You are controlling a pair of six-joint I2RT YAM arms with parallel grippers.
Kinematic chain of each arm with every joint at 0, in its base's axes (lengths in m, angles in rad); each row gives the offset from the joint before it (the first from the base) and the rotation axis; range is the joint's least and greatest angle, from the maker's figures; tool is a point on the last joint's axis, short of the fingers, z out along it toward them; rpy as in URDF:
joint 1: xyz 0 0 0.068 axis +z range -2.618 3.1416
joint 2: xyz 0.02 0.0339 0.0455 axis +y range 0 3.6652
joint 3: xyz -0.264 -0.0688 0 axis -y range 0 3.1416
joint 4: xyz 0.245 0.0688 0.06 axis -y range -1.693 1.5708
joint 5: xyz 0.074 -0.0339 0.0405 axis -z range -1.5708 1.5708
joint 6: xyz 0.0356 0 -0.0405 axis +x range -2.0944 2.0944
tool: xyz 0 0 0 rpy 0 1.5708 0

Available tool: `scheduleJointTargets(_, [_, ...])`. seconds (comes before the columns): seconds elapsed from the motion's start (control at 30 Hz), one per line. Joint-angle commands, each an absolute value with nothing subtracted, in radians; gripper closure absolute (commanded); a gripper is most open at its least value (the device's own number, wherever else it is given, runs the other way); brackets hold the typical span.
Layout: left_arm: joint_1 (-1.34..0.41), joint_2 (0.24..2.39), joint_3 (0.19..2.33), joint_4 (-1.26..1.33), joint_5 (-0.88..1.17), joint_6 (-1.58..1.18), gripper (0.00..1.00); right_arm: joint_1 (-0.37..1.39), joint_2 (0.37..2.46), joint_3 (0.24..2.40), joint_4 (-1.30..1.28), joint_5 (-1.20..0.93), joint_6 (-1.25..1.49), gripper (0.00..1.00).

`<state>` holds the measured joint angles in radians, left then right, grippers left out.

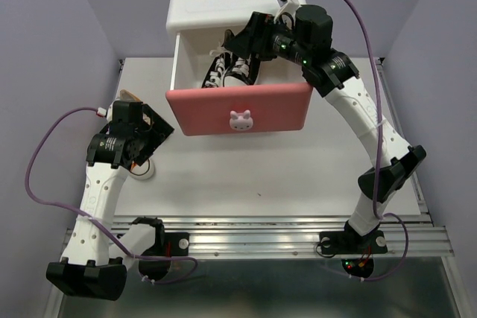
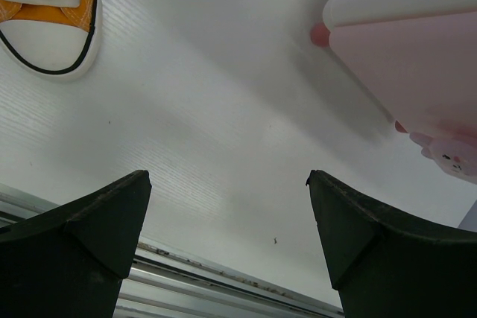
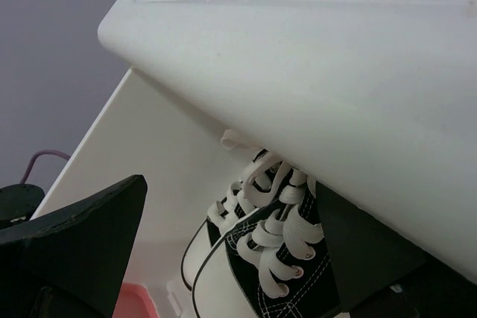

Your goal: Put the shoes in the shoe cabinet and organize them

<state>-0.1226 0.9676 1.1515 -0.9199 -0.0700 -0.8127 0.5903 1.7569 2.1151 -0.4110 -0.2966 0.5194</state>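
Two black sneakers (image 3: pixel 283 273) inside open pink drawer (image 1: pixel 276 109)

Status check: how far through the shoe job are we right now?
Done: both black sneakers lie in the open upper drawer. In hand: nothing; right gripper is open over them, left gripper open and empty. Left: an orange sneaker sits on the table; drawer not shut.

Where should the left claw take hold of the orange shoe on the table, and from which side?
Probably across its narrow sides at the laces, from above: the orange shoe sits upright on its sole, laces up. The left claw is open.
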Motion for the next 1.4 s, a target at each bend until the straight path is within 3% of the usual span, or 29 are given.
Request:
scheduleJointTargets(0.0, [-0.118,0.956,1.146,-0.902,-0.064,-0.801,0.01,0.594,1.620,2.159,0.179,-0.220,0.373,0.00])
scheduleJointTargets(0.17, [-0.118,0.962,1.149,-0.899,-0.063,-0.793,0.01,0.594,1.522,2.031,0.145,-0.019,0.298,0.00])
scheduleJointTargets(0.3, [-0.118,0.957,1.137,-0.896,-0.057,-0.790,0.01,0.594,1.548,2.168,-0.342,-0.041,0.216,0.00])
scheduleJointTargets(0.47, [-0.118,0.956,1.117,-0.893,-0.051,-0.787,0.01,0.594,1.611,2.250,-0.642,-0.146,0.226,0.00])
scheduleJointTargets(0.7, [-0.118,0.940,1.086,-0.882,-0.041,-0.790,0.01,0.594,1.606,2.233,-0.713,-0.256,0.085,0.00])
scheduleJointTargets(0.87, [-0.118,0.937,1.075,-0.876,-0.037,-0.792,0.01,0.594,1.617,2.248,-0.729,-0.474,0.201,0.00])
scheduleJointTargets(1.03, [-0.118,0.936,1.077,-0.868,-0.038,-0.792,0.01,0.603,1.603,2.155,-0.767,-0.523,0.258,0.00])
scheduleJointTargets(1.27, [-0.118,0.919,1.069,-0.876,-0.052,-0.790,0.01,0.670,1.704,2.267,-1.103,-0.266,0.052,0.01])
scheduleJointTargets(1.33, [-0.118,0.910,1.060,-0.877,-0.057,-0.798,0.01,0.702,1.683,2.217,-1.091,-0.204,0.017,0.05])
scheduleJointTargets(1.37, [-0.118,0.904,1.055,-0.879,-0.057,-0.802,0.01,0.731,1.669,2.176,-1.085,-0.152,0.011,0.13])
